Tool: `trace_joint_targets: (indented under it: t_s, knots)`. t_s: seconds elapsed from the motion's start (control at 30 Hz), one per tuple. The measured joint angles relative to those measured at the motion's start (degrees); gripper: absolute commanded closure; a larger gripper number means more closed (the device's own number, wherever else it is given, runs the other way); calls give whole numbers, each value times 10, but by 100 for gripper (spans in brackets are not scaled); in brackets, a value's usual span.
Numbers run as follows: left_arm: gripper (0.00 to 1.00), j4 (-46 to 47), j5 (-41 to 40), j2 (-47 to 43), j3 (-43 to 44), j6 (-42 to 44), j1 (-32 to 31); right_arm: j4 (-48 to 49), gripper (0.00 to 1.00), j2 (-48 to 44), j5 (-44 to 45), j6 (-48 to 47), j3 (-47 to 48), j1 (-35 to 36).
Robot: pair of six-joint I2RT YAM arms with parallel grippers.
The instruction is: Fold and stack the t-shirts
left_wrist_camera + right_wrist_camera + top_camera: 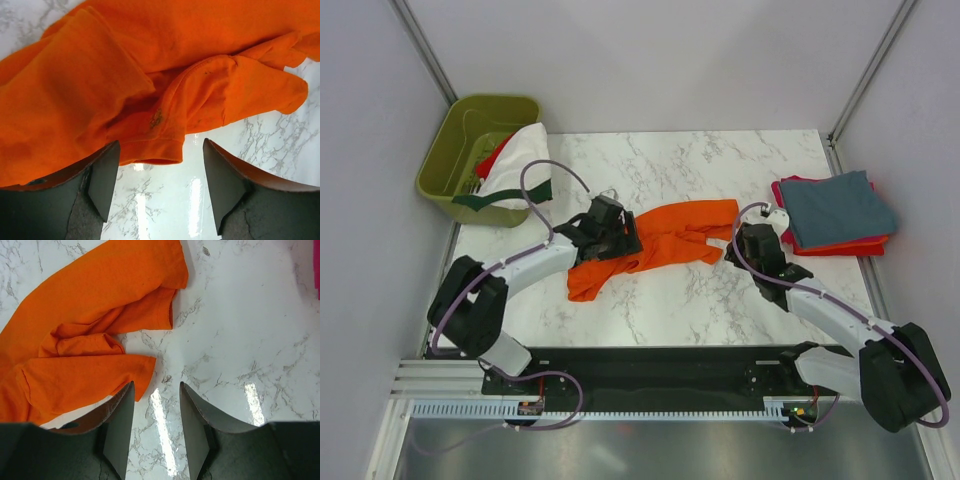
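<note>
A bright orange t-shirt (665, 243) lies crumpled across the middle of the marble table (720, 165). My left gripper (625, 240) sits low over its left part. In the left wrist view the left gripper (161, 142) is open, and the orange t-shirt's sleeve hem (150, 150) reaches in between the tips. My right gripper (730, 245) is at the shirt's right end. In the right wrist view the right gripper (157, 383) is open a little over bare marble. Its left finger (122, 425) overlaps a corner of the orange t-shirt (90, 375).
A stack of folded t-shirts (835, 212) lies at the right edge, blue-grey on top of red and magenta. The olive-green bin (455, 150) stands at the back left. A white t-shirt with dark green trim (515, 165) drapes over its rim and red cloth (492, 158) lies inside.
</note>
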Motion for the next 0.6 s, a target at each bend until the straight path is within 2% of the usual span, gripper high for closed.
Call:
trace_joint_targets:
  t_s: [0.13,0.2,0.23,0.3,0.33,0.47,0.6]
  knots:
    - [32,-14,-9,55,34,10,-27,2,52,-15,0,-1,-3,0]
    - [46,-21,-11,76,46,14,-39,3,52,-24,1,-2,-4,0]
    - [65,-24,-11,83,49,15,-43,2,52,-27,1,-2,-4,0]
    - [84,-28,-11,93,50,19,-49,2,52,-33,1,-2,-5,0]
    - [98,-31,-12,96,50,21,-50,2,52,-34,1,-2,-6,0]
    - [98,-36,-16,79,27,26,-50,2,52,-42,2,-1,-10,0]
    - [98,-55,-13,-12,-37,26,-50,2,52,-43,2,-1,-13,0]
